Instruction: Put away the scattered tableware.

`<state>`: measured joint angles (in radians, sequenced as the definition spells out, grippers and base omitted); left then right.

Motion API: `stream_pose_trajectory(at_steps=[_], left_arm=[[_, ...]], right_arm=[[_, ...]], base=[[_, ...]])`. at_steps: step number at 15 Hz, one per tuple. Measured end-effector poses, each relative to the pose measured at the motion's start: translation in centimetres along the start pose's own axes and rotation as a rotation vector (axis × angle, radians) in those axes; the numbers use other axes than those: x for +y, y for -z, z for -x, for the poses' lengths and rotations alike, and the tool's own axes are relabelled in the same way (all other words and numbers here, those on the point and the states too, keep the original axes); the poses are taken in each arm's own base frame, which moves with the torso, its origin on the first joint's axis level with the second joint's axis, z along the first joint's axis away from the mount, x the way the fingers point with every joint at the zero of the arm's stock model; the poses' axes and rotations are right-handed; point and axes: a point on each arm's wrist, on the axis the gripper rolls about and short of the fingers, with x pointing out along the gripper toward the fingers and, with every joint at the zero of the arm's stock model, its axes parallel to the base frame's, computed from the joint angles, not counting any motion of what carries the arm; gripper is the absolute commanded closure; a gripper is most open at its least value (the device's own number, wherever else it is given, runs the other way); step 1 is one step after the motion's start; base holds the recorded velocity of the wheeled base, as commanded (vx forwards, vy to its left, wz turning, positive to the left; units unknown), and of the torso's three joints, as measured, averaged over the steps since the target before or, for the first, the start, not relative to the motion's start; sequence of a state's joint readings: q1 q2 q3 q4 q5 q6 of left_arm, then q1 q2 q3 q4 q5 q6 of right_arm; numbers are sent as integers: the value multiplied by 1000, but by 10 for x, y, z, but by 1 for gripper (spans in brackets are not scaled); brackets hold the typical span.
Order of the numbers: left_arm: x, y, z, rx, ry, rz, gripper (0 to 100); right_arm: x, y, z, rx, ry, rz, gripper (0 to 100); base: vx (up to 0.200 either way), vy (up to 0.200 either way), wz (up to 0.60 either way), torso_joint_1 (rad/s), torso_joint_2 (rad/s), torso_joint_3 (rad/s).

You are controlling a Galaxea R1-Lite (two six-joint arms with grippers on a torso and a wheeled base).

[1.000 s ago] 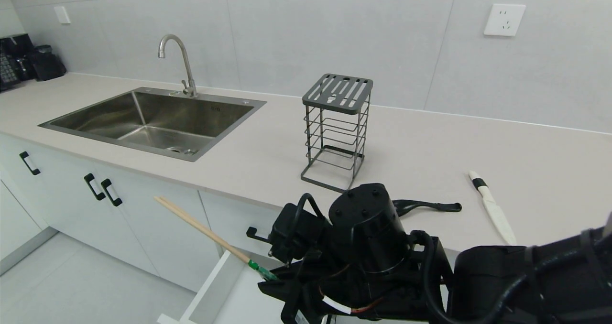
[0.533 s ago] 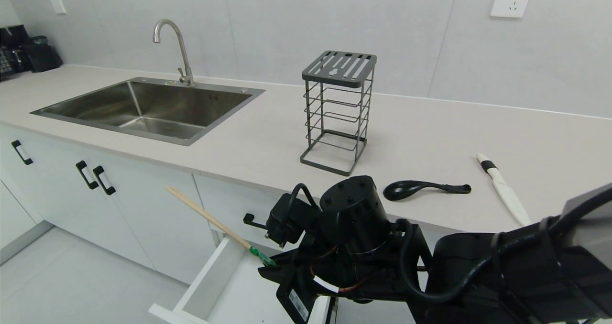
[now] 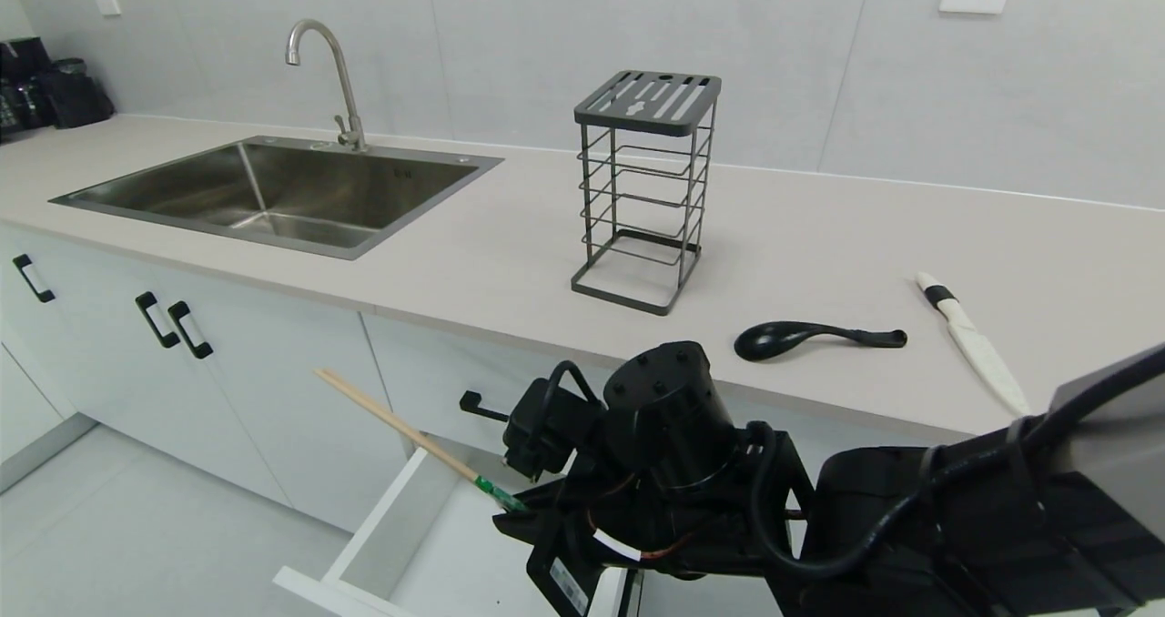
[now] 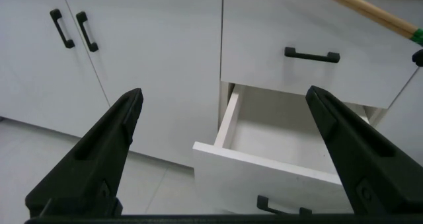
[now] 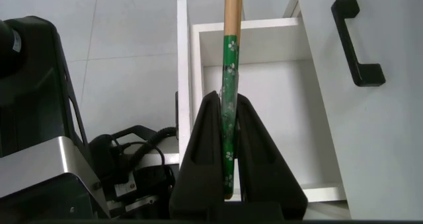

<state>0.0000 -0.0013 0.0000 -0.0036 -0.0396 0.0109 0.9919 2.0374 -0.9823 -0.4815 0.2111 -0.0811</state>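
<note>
My right gripper (image 5: 228, 104) is shut on a pair of wooden chopsticks (image 5: 229, 59) at their green patterned end. In the head view the chopsticks (image 3: 400, 435) slant up and to the left from the right gripper (image 3: 511, 506), above the open white drawer (image 3: 400, 526) under the counter. The drawer (image 5: 264, 131) lies directly beneath the held chopsticks. My left gripper (image 4: 223, 95) is open, facing the drawer (image 4: 277, 135) with nothing between its fingers. On the counter lie a black spoon (image 3: 792, 336) and a white knife (image 3: 972, 344) with a black band.
A dark wire rack (image 3: 644, 191) stands mid-counter, with a steel sink (image 3: 273, 189) and tap (image 3: 328, 71) to its left. Cabinet doors with black handles (image 3: 173, 326) sit left of the drawer. A second drawer handle (image 5: 357, 42) is above the open one.
The head view has shifted, so the counter sits higher and more of the open drawer and the whole spoon show. The right gripper still holds the chopsticks over the drawer.
</note>
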Motion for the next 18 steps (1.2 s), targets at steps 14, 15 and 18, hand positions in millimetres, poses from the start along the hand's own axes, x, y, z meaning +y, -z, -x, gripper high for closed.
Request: stream_pose_trajectory(at_steps=[14,15,18], left_arm=[[0,0,0,-1,0,0,0],[0,0,0,-1,0,0,0],[0,0,0,-1,0,0,0]], right_arm=[[-4,6,-13,23,0,1,100],[-6,8,-14,28,4,1,100],[-10,12,-17,38,12,-4,100]], base=[[0,0,0,-151,252,117],[0,0,0,-203,271,119],[0,0,0,-146,250,85]])
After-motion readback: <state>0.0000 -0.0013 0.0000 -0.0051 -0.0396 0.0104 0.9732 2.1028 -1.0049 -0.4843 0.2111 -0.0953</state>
